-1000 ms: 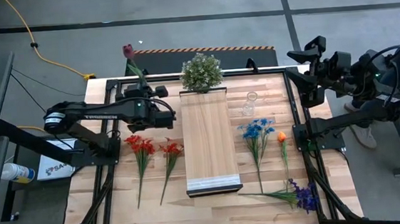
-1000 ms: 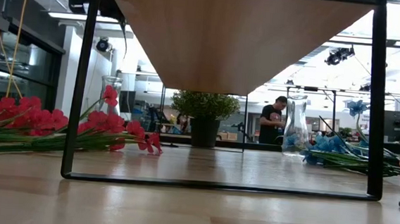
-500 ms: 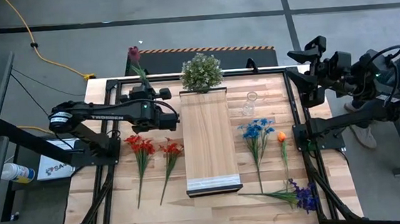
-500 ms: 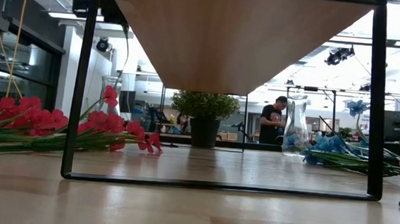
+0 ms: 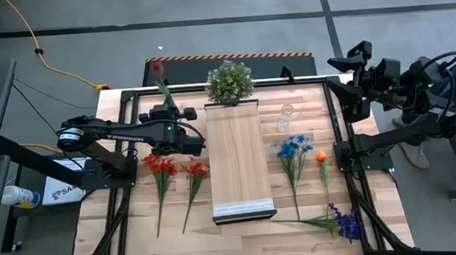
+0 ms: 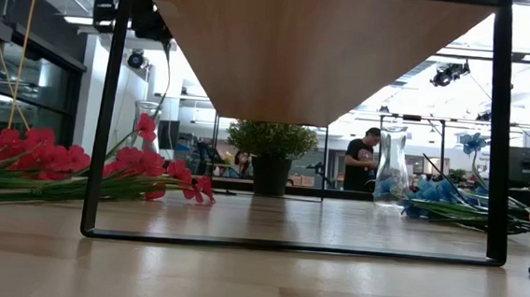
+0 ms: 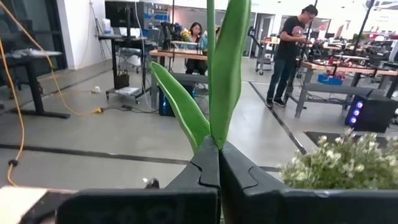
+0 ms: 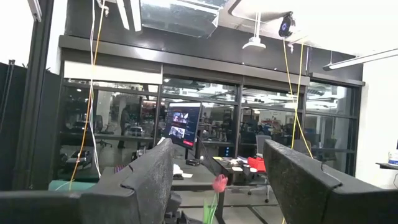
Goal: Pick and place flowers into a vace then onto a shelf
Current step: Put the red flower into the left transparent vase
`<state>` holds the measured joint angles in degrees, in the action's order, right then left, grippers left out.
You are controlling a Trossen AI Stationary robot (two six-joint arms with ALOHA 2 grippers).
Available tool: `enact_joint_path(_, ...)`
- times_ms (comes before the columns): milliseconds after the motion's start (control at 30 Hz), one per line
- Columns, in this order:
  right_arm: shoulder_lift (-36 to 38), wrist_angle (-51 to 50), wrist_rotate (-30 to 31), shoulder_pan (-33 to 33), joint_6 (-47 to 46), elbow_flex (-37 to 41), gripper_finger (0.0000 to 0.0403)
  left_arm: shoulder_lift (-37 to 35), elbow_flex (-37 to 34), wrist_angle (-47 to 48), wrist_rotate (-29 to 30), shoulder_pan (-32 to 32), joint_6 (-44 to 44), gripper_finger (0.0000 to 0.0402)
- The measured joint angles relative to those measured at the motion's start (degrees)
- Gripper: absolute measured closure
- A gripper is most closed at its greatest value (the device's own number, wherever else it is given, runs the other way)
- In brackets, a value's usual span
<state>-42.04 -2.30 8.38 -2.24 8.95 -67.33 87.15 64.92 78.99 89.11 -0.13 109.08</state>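
Note:
My left gripper (image 5: 165, 108) is left of the shelf (image 5: 236, 159), shut on one flower (image 5: 156, 68) with a dark red bloom and long green leaves (image 7: 225, 68). That flower stands upright over the table's far left part. Red flowers (image 5: 159, 165) lie left of the shelf; blue (image 5: 293, 147), orange (image 5: 321, 155) and purple (image 5: 348, 222) ones lie right of it. The glass vase (image 5: 284, 120) stands on the table right of the shelf's far end. My right gripper (image 5: 351, 59) waits open past the table's far right corner. My left gripper pinches the flower's green stem (image 7: 214, 138) between its two fingers (image 7: 239, 177), just where the leaves branch off. The fingers come in about level, pointing toward the far side, across the stem. The flower stands upright above them, lifted clear; its lower end is hidden.
A bushy potted plant (image 5: 228, 82) stands at the shelf's far end, close to the held flower. The shelf rests on black metal legs (image 6: 107, 109). Black frame rails (image 5: 339, 135) border the table. People (image 7: 289, 53) are in the room beyond.
My left gripper has carried the flower a little toward the table's right, closer to the shelf. It has stayed shut on the stem, and the bloom has shifted with it.

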Motion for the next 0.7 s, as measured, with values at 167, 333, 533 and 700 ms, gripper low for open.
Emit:
enact_joint_path(167,0.00,0.01,-0.04,0.02,0.02,0.00,0.0167,0.00,-2.87,-0.10,-0.39,-1.17,5.18,0.0377)
enact_joint_path(333,-0.02,0.01,-0.01,0.00,0.03,0.00,0.0167,0.00,-3.27,-0.06,-1.75,-1.43,6.26,0.0376)
enact_joint_path(533,-0.04,0.00,0.02,0.00,0.04,0.00,0.0167,0.00,-3.28,-0.06,-3.47,-1.41,5.54,0.0377)
enact_joint_path(700,-0.04,0.00,0.02,0.02,0.01,0.00,0.0167,0.00,-3.28,-0.08,-4.46,-1.41,5.31,0.0374)
